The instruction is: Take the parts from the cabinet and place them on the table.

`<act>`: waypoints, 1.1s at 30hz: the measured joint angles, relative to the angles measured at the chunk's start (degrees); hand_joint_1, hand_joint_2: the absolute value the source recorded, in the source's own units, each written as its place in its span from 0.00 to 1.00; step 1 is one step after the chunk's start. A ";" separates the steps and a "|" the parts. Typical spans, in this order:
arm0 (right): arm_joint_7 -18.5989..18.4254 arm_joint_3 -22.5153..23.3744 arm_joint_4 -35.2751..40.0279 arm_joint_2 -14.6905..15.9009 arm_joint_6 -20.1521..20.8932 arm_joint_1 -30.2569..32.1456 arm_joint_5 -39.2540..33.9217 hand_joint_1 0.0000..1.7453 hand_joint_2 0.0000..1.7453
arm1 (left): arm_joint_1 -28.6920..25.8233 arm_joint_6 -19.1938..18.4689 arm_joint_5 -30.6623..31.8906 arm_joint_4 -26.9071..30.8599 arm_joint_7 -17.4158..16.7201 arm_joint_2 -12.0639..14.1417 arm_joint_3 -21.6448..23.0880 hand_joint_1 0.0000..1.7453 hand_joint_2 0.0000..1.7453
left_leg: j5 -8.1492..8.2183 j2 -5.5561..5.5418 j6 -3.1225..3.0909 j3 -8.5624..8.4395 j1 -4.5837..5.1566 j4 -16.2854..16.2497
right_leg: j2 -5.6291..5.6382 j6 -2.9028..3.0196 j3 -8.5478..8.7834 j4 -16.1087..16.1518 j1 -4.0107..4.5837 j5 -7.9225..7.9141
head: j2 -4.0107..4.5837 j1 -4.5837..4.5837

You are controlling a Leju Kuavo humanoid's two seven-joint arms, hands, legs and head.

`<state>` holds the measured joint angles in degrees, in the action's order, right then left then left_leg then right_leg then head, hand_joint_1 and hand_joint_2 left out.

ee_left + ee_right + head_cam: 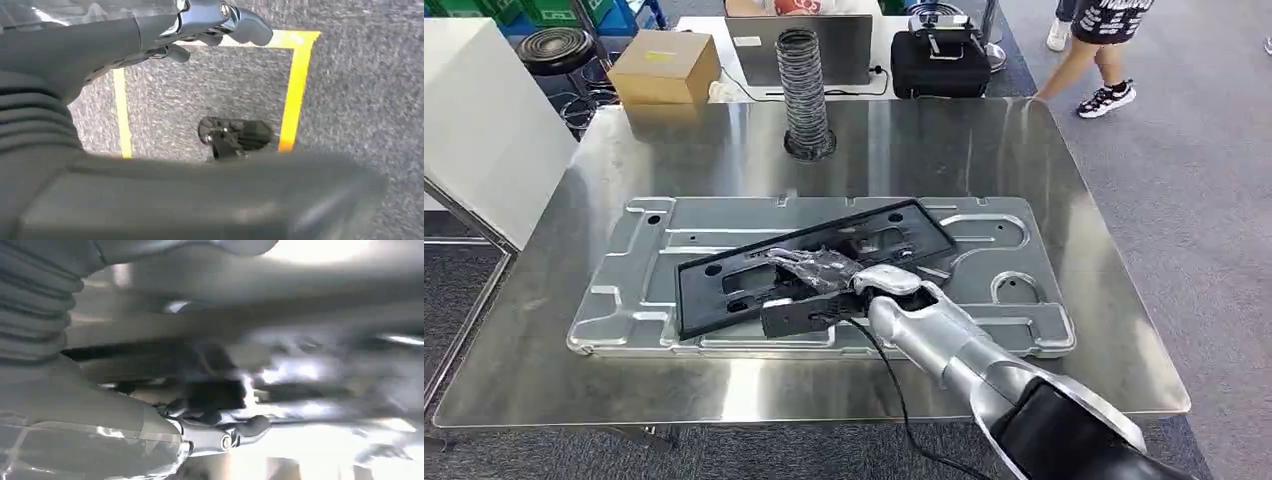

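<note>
Right hand (824,270), head view: is over the black frame (814,262), which lies on the steel panel (1014,255) on the tabletop (724,385); judged step is setting the part down, next move a clean lift away, though whether the fingers grip the frame, merely touch it or are clear of it is unclear. Left wrist view: left hand (215,22) hangs over carpet (360,100), seemingly empty, grip unreadable. Right wrist view: blurred; hand (220,432) beside dark frame (210,392), contact hidden.

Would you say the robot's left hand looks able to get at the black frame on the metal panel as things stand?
Probably not right away: the left hand hangs over the carpet with yellow tape, away from the table. The black frame lies open on the metal panel, with the right hand over it.
</note>
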<state>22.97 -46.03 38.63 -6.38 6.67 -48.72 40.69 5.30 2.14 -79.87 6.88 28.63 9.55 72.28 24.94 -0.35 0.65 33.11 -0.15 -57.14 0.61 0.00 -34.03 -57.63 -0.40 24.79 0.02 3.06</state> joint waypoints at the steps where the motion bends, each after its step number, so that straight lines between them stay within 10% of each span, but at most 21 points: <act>1: 0.24 0.79 0.98 0.15 0.96 0.04 -1.70 0.00 0.00 | 0.04 0.02 0.00 0.00 0.00 -0.04 0.00 0.00 0.00 | -0.57 0.18 -0.66 -0.33 -0.71 0.85 | -0.04 -0.41 -0.10 -0.38 0.10 0.38 | 0.00 -0.04; 5: 3.40 4.86 4.73 1.02 8.39 1.02 -16.93 0.00 0.00 | 0.04 0.17 0.00 0.00 -0.04 -0.04 0.09 0.00 0.00 | -0.76 0.27 -1.39 -0.14 -0.39 1.02 | -0.21 -0.85 -6.65 -14.69 0.04 8.17 | 0.00 -0.13; 7: 4.66 7.92 8.09 2.08 13.51 2.12 -28.49 0.00 0.00 | -0.07 0.22 0.00 0.00 -0.13 -0.04 0.11 0.00 0.00 | -0.73 0.21 -1.43 0.03 -0.35 0.77 | -0.23 -0.99 -8.69 -18.54 0.03 8.54 | 0.00 -0.13; 11: 5.49 14.54 17.31 4.96 18.71 2.57 -45.94 0.00 0.00 | -0.12 0.31 0.00 0.00 -0.11 -0.07 0.11 0.00 0.00 | -0.05 -0.03 -0.95 0.08 -0.31 -0.24 | -0.45 -0.28 -0.24 -1.53 0.07 0.39 | 0.00 -0.18; 17: 7.91 23.54 33.78 8.20 21.83 6.24 -60.78 0.00 0.00 | -0.95 0.63 0.00 0.00 0.39 -0.15 -1.33 0.00 0.00 | 1.08 -0.01 0.72 0.55 -0.10 -1.31 | -0.46 1.28 0.04 -0.12 -0.09 0.36 | 0.00 -0.11; 20: 7.52 29.14 43.90 8.68 20.93 8.48 -62.92 0.00 0.00 | -1.39 1.11 0.00 0.00 0.96 -0.17 -3.24 0.00 0.00 | 7.60 0.06 1.60 5.79 -0.47 -13.23 | -0.55 1.60 0.03 -0.13 -0.19 0.41 | 0.00 0.20; 22: 8.56 32.60 50.14 8.76 17.60 11.37 -59.24 0.00 0.00 | -1.82 1.18 0.00 0.00 1.35 -0.41 -4.72 0.00 0.00 | 8.91 0.10 1.82 8.70 -0.59 -19.15 | -0.61 1.58 0.08 -0.17 -0.19 0.52 | 0.00 0.20; 26: 12.21 38.41 60.77 8.76 12.89 18.11 -51.07 0.00 0.00 | -2.32 1.31 0.00 0.00 1.64 -0.59 -6.58 0.00 0.00 | 0.02 0.14 1.11 0.47 -0.63 -2.42 | -0.58 0.99 0.95 -0.16 -0.21 1.04 | 0.00 0.20; 31: 13.00 40.89 66.33 8.76 12.76 21.35 -50.11 0.00 0.00 | -2.30 1.33 0.00 0.00 1.75 -0.66 -7.65 0.00 0.00 | 0.53 0.01 -0.73 -0.54 0.03 -0.14 | -0.30 -0.77 0.97 0.22 -0.12 0.66 | 0.00 0.17; 33: 13.75 41.83 67.82 8.76 10.96 22.00 -47.89 0.00 0.00 | -2.15 1.31 0.00 0.00 1.79 -0.96 -7.94 0.00 0.00 | -0.46 0.29 -1.55 -0.79 -0.38 0.89 | -0.40 -1.29 0.23 -2.10 -0.17 3.13 | 0.00 0.02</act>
<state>36.72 -4.19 106.45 2.38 17.63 -26.72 -7.21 3.14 3.45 -79.87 6.88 30.43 8.59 64.35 24.48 -0.07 -0.90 32.32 -0.54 -56.25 0.21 -1.30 -33.81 -59.73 -0.57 27.91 0.02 3.08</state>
